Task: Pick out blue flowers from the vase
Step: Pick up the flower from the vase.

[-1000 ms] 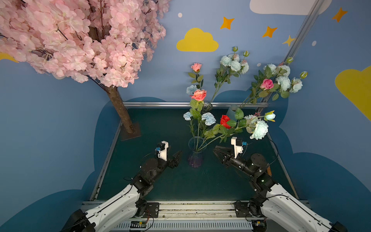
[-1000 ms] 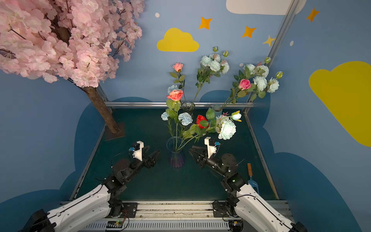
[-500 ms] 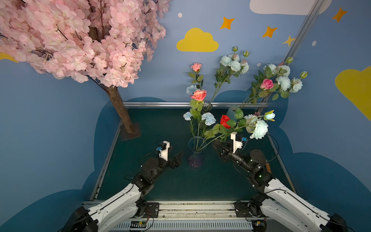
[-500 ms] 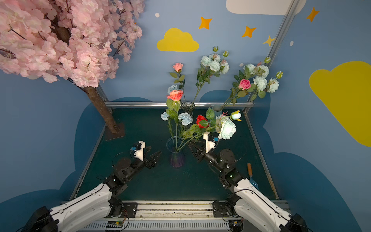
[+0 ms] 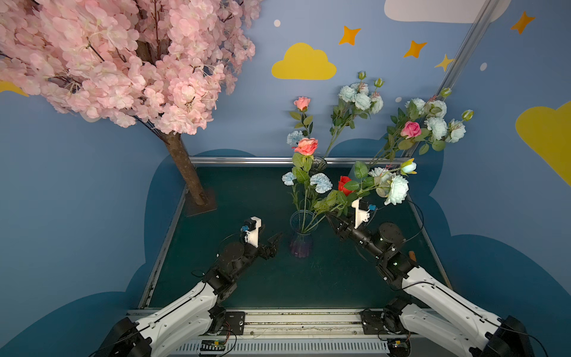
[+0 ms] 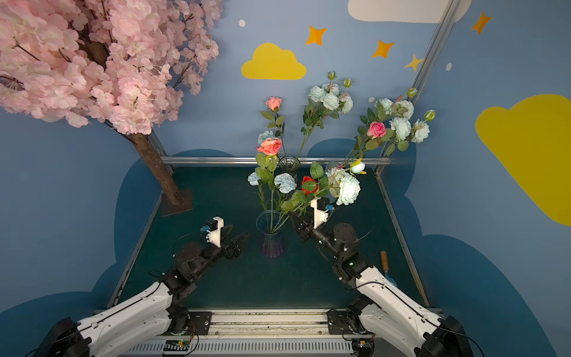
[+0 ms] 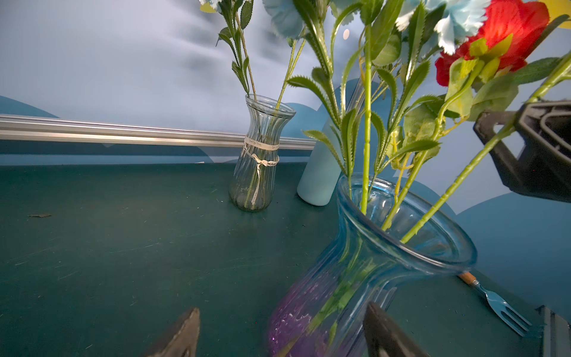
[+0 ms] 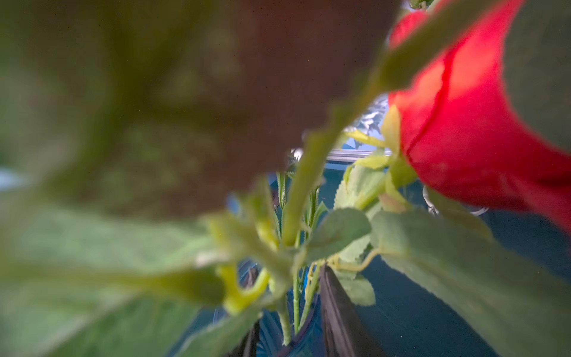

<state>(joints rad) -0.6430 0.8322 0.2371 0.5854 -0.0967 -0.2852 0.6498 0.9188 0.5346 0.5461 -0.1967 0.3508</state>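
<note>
Right end effector (image 5: 332,220) closing around stems above vase (image 5: 300,236), grip unconfirmed; left end effector (image 5: 273,244) open, positioned to brace.

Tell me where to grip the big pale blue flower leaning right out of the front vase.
Grip the big pale blue flower on its bare green stem just above the front vase rim, coming from the right. It slants rightward there, clear of leaves and the red rose.

Green table (image 5: 247,278) — three vases (image 5: 300,235), tree base (image 5: 200,208), fork (image 7: 500,304).
</note>
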